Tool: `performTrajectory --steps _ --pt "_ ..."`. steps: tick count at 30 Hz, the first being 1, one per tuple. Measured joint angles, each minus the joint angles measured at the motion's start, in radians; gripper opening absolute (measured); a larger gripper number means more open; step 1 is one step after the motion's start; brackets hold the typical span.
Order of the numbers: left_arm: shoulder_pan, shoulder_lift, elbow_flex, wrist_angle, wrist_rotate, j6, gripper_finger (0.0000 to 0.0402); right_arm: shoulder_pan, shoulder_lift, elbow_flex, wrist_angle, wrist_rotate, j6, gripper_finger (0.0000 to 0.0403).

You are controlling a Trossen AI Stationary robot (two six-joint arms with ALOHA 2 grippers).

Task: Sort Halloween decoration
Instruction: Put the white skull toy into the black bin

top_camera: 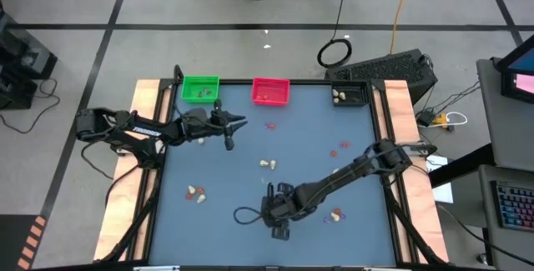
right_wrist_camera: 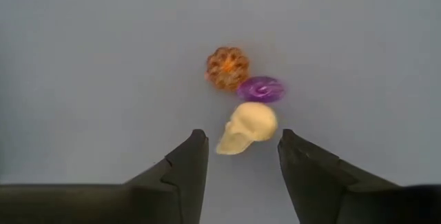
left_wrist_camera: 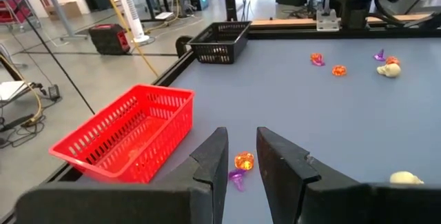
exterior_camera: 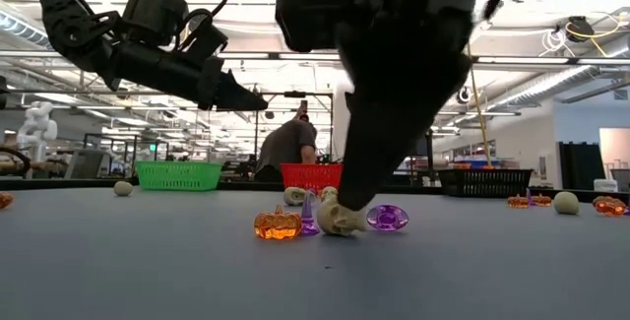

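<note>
the right pincer (right_wrist_camera: 238, 156) is low over the blue-grey surface (top_camera: 250, 150), its fingers spread with a cream skull (right_wrist_camera: 249, 127) lying between the tips, not pinched. touching the skull is a purple trinket (right_wrist_camera: 260, 89), with an orange pumpkin (right_wrist_camera: 227, 67) just beyond it. the left pincer (left_wrist_camera: 240, 162) hovers near the red tray (left_wrist_camera: 131, 131), fingers a little apart and pinching nothing. other trinkets lie scattered across the surface. green tray (top_camera: 200, 88) and black tray (top_camera: 350, 95) sit along the far edge.

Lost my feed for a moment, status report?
Right gripper open, straddling cream skull. Purple trinket and orange pumpkin crowd it. Left gripper empty, near red tray.
</note>
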Motion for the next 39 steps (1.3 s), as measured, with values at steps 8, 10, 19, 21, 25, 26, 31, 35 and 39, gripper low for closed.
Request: performTrajectory --steps 8,10,19,21,25,26,31,35,39 --pt "0.000 0.000 0.000 -0.001 0.000 0.000 0.0084 -0.021 0.003 0.000 0.008 -0.026 0.033 0.0130" --pt "0.000 0.000 0.000 -0.002 0.000 0.001 0.0084 -0.026 0.006 0.000 0.009 -0.064 0.032 0.0124" --pt "0.000 0.000 0.000 -0.003 0.000 0.001 0.0084 -0.045 0.006 0.000 0.010 -0.114 0.033 0.0083" --pt "0.000 0.000 0.000 -0.004 -0.001 0.001 0.0084 -0.051 0.006 0.000 0.009 -0.132 0.033 0.0072" --pt "0.000 0.000 0.000 -0.011 -0.004 0.001 0.0084 -0.063 0.006 0.000 0.008 -0.155 0.033 0.0071" --pt "0.000 0.000 0.000 -0.013 -0.005 0.001 0.0084 -0.066 0.006 0.000 0.008 -0.162 0.033 0.0074" --pt "0.000 0.000 0.000 -0.013 -0.005 0.008 0.0084 -0.079 0.006 0.000 0.007 -0.209 0.048 0.0102" --pt "0.000 0.000 0.000 -0.012 -0.007 0.009 0.0084 -0.083 0.006 0.000 0.007 -0.220 0.076 0.0137" --pt "0.001 0.000 0.000 -0.010 -0.008 0.010 0.0084 -0.083 0.019 0.000 0.030 -0.232 0.096 0.0159"
